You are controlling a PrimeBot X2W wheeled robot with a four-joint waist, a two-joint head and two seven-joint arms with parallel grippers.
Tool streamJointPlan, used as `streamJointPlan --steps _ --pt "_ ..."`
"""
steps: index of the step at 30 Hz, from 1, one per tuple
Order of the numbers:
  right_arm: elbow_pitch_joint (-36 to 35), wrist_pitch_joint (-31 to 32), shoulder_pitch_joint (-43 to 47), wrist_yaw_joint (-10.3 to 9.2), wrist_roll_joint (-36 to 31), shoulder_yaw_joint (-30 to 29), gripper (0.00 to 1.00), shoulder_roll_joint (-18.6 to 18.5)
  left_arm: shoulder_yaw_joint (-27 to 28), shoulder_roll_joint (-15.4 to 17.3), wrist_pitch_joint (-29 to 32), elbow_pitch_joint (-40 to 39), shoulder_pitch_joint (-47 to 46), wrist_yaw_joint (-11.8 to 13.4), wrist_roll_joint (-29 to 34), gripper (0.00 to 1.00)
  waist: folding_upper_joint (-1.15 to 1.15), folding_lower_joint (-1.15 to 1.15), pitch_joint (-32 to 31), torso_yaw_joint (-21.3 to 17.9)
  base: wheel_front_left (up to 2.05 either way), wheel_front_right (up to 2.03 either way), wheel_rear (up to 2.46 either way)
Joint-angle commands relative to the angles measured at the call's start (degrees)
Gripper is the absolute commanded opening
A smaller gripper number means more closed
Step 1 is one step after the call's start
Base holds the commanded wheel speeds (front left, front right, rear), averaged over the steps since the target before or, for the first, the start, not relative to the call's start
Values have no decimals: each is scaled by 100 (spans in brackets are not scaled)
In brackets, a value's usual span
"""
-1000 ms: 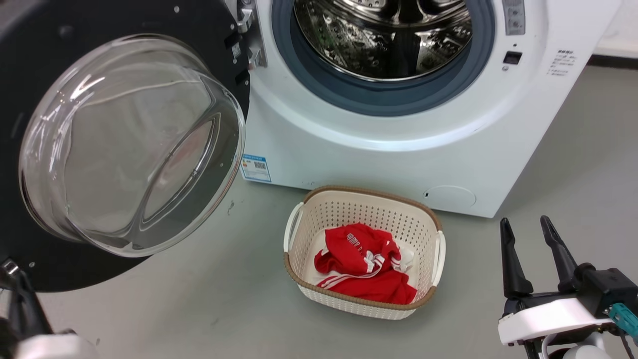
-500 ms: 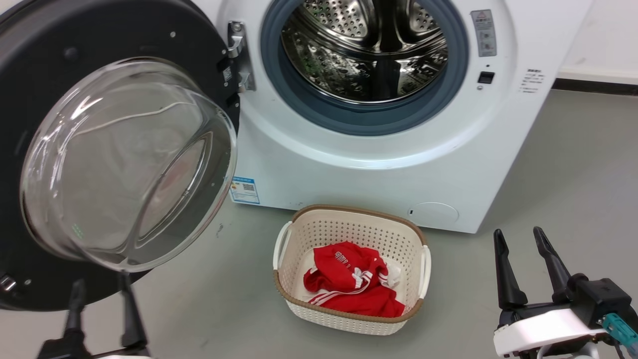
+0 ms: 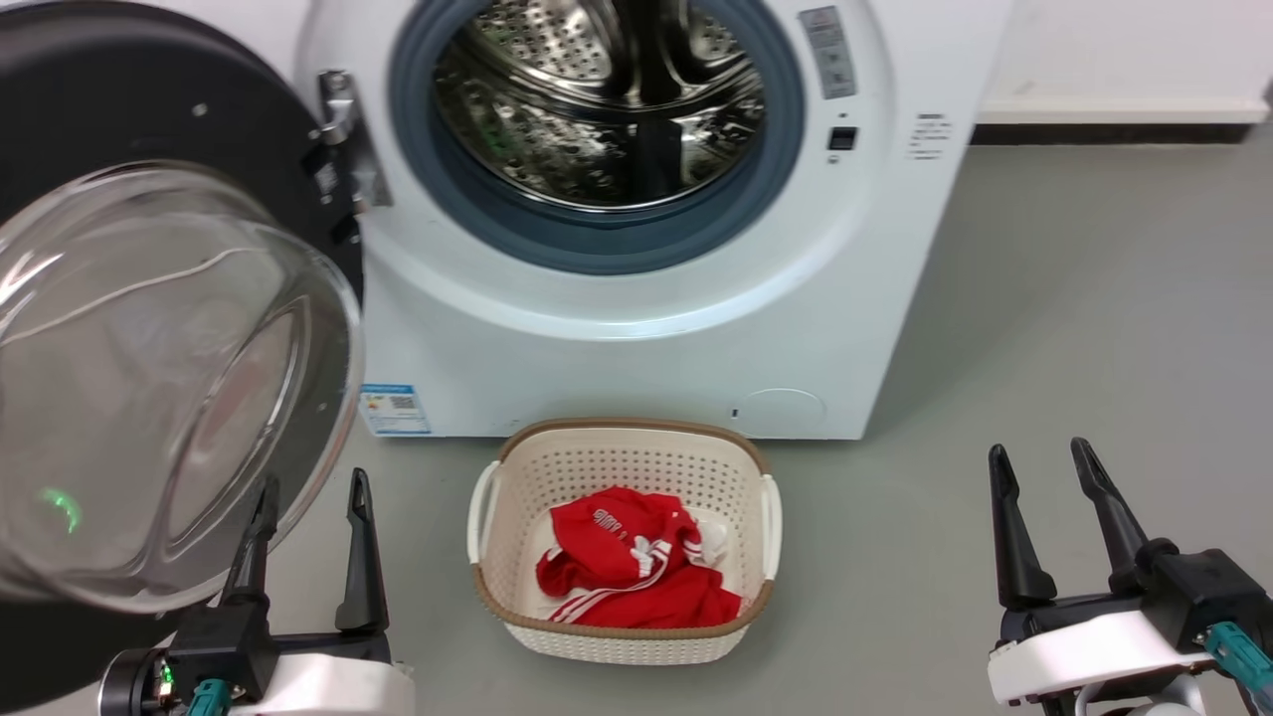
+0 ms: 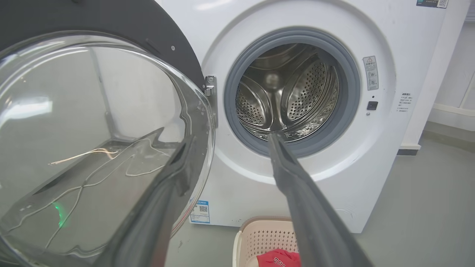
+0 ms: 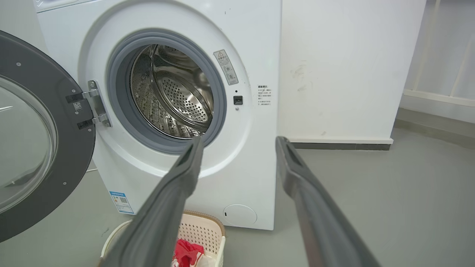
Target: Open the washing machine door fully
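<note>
The washing machine door (image 3: 159, 368) hangs swung out on its hinge (image 3: 343, 139) at the machine's left side, with its black disc turned away from the opening and the clear glass bowl bulging toward the robot. The steel drum (image 3: 597, 99) and the grey rubber ring (image 3: 597, 249) around it are fully exposed, so the task looks done or nearly so. Whether the door has reached its hinge stop cannot be told.

The left gripper (image 3: 313, 487) sits low, just beside the bowl's lower rim, with its jaws spread and holding nothing. In the left wrist view one finger crosses the edge of the glass, but contact cannot be confirmed. That position would suit a last outward nudge on the door. The right gripper (image 3: 1039, 452) waits well apart over bare floor (image 3: 1044, 298), its jaws also spread and empty, probably kept clear of the door's swing.

A perforated laundry basket (image 3: 622, 433) holding a red garment (image 3: 636, 577) stands on the floor just in front of the machine, below the opening, handy for loading
</note>
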Motion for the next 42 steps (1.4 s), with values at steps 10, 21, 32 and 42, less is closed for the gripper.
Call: streamJointPlan --steps 10,21,32,42 --pt "121 12 104 -4 82 149 100 6 -91 -1 13 170 81 44 -1 100 0 0 21 -282 0 0 0" --pt "194 -3 123 -4 91 179 100 6 -108 0 13 223 90 17 11 100 0 0 -34 -294 0 0 0" --pt "197 -6 148 -4 121 212 100 6 -81 -1 13 199 128 -2 22 100 0 0 -50 -282 0 0 0" --pt "314 52 188 0 326 228 0 0 -71 -11 81 424 66 -17 -187 0 0 0 -49 -280 0 0 0"
